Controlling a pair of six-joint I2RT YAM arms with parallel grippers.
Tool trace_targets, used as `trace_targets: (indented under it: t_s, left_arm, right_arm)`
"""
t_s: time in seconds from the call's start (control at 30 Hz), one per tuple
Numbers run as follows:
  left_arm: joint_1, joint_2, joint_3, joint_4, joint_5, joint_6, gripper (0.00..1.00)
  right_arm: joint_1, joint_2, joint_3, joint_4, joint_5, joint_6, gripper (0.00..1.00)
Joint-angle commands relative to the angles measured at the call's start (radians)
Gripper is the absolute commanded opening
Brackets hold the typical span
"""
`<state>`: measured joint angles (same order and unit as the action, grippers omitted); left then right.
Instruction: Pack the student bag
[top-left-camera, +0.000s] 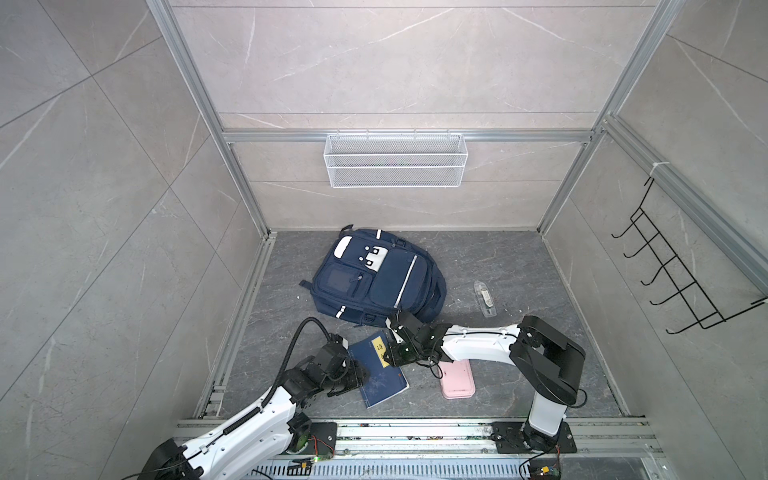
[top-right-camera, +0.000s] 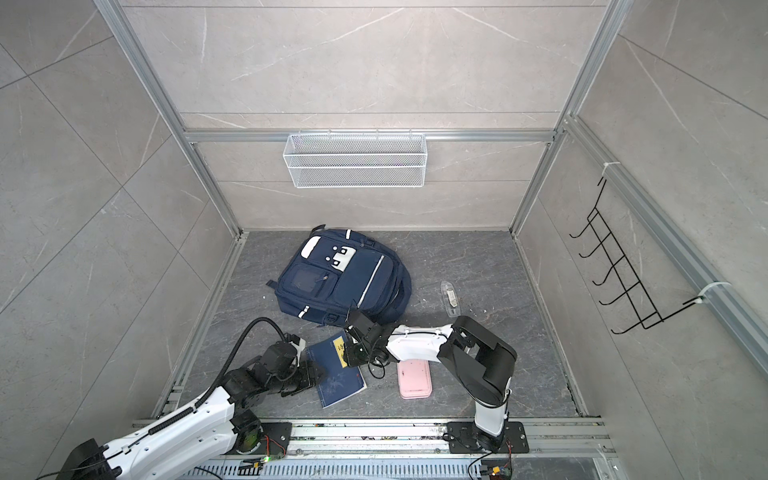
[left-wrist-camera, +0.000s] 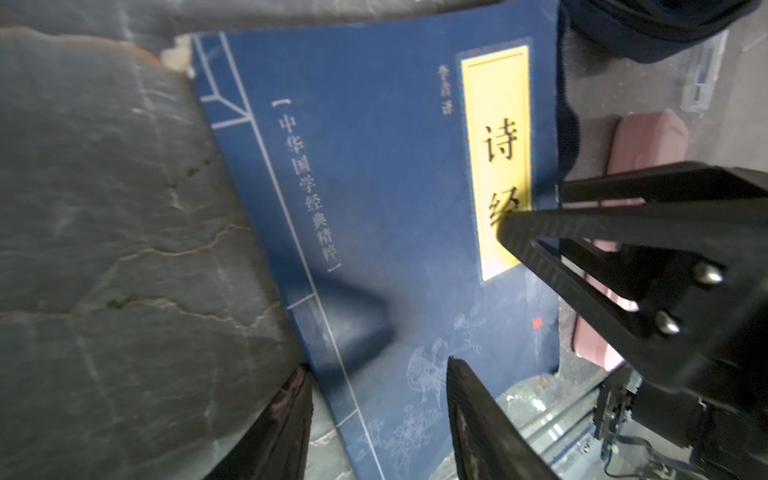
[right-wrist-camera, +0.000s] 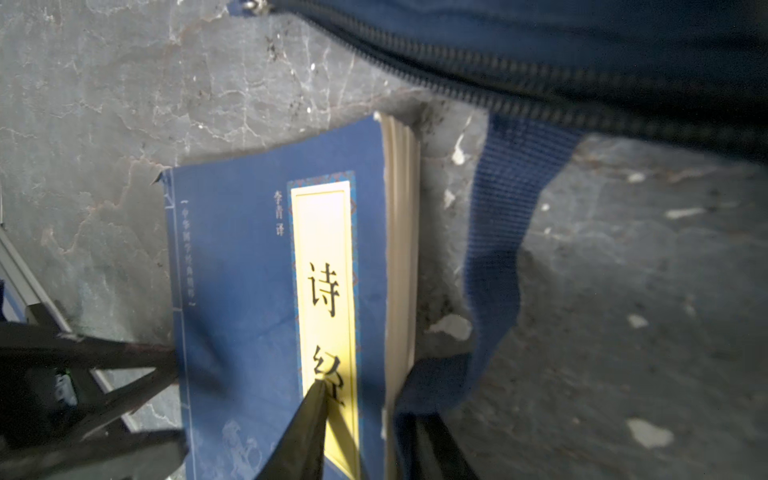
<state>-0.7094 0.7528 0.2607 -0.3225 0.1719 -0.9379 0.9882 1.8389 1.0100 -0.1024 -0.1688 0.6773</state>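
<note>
The student bag lies flat on the dark floor near the back wall, its zip and a blue strap showing in the right wrist view. In front of it lies a navy book with a yellow label. My right gripper is open around the book's page edge, one finger on the label and the other beside the edge. My left gripper is open, its fingers straddling the book's spine edge.
A pink case lies just right of the book, under the right arm. A clear plastic case lies right of the bag. A white wire basket hangs on the back wall and a black hook rack on the right wall.
</note>
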Motion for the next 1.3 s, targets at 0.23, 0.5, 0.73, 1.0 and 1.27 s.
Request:
trace_targets:
  t_s: [0.23, 0.5, 0.73, 1.0, 1.27]
  left_arm:
    - [-0.023, -0.050, 0.047, 0.284, 0.120, 0.047, 0.52]
    - [-0.025, -0.088, 0.026, 0.348, 0.092, 0.036, 0.50]
    - [-0.025, -0.125, 0.008, 0.356, 0.049, 0.023, 0.50]
    - [-0.025, -0.094, 0.041, 0.201, -0.030, 0.013, 0.49]
    - [-0.025, -0.051, 0.110, -0.223, -0.189, -0.081, 0.51]
  right_arm:
    - [0.049, 0.083, -0.002, -0.082, -0.042, -0.021, 0.34]
    - [0.059, 0.085, 0.000, -0.087, -0.041, -0.021, 0.33]
    - [0.073, 0.072, -0.012, -0.084, -0.037, 0.002, 0.34]
    - [0.086, 0.058, -0.032, -0.076, -0.008, 0.028, 0.34]
    - [0.086, 0.042, -0.041, -0.093, 0.033, 0.044, 0.35]
